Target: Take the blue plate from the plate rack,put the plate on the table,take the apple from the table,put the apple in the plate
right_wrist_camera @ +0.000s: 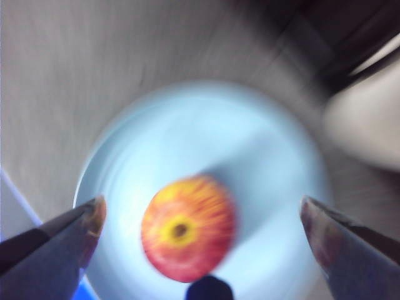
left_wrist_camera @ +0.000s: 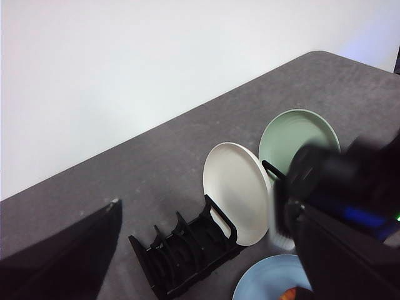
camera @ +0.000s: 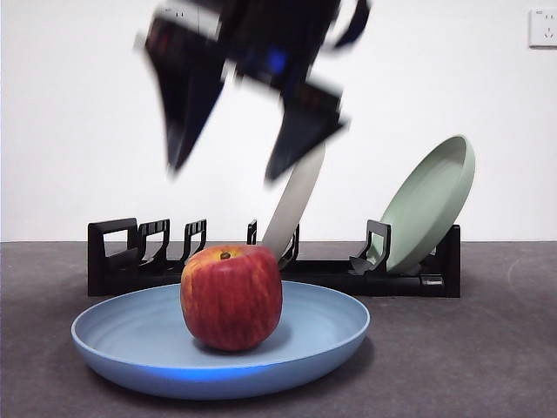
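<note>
1. Apple (camera: 231, 296) upright in blue plate (camera: 324, 333) on table (camera: 487, 348), directly under right claw (camera: 228, 170).
2. Jaws spread wide, empty.
3. Left claw (left_wrist_camera: 206, 262) high, apart, far above table.

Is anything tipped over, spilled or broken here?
Nothing stands out. The apple sits upright in the blue plate on the table, and the right gripper hangs open above it.

The right gripper (camera: 231, 174) hangs high over the middle, jaws spread wide and empty; the left gripper (left_wrist_camera: 206, 275) sits higher, jaws apart.
</note>
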`<state>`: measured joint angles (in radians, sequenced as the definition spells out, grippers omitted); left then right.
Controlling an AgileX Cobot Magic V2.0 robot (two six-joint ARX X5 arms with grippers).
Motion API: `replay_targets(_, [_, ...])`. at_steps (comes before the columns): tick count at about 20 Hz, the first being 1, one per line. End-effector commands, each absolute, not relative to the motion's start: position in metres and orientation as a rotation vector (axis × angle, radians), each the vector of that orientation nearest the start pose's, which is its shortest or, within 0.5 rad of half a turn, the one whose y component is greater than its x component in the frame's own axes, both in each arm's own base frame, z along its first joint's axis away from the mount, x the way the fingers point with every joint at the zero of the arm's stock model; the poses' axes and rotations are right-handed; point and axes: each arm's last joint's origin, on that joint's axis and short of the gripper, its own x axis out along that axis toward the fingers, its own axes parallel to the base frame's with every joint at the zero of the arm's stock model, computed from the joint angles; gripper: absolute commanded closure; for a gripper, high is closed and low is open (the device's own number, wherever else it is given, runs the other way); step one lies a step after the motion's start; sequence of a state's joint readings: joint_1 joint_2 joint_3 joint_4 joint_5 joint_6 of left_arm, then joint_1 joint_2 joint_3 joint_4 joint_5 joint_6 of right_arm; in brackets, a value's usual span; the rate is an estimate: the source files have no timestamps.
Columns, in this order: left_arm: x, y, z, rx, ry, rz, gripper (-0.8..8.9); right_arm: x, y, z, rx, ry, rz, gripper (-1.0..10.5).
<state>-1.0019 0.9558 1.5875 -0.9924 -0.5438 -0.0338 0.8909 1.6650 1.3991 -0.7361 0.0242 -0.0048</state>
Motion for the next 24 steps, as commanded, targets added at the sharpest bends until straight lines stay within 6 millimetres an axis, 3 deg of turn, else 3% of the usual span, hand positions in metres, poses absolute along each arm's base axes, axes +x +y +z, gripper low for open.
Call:
replay_targets(1, [0.076,-0.091,0.478,0.234,0.271,-0.443,3.78,0.214,0.246,0.311,-0.455,0.835,0.730,3.9])
replay_targets(3, [0.078,-0.094,0.475,0.254,0.292,-0.444,4.34,0.205,0.218,0.340,-0.408,0.780,0.704,5.3])
replay_targets(6, [0.084,-0.102,0.468,0.319,0.345,-0.446,7.87,0.189,0.175,0.375,-0.340,0.703,0.646,8.7])
replay_targets(7, [0.086,-0.106,0.465,0.348,0.364,-0.450,8.19,0.184,0.161,0.383,-0.322,0.682,0.630,9.7])
replay_targets(11, [0.092,-0.119,0.450,0.365,0.423,-0.520,8.22,0.168,0.127,0.397,-0.255,0.673,0.623,9.6])
replay_targets(14, [0.094,-0.121,0.419,0.346,0.453,-0.501,8.22,0.162,0.113,0.383,-0.179,0.674,0.691,9.6])
replay_targets(21, [0.085,-0.108,0.316,0.165,0.445,-0.473,8.23,0.133,0.092,0.300,-0.067,0.716,0.670,9.6])
replay_targets(24, [0.082,-0.103,0.287,0.090,0.407,-0.474,8.22,0.120,0.083,0.278,-0.067,0.686,0.676,9.6])
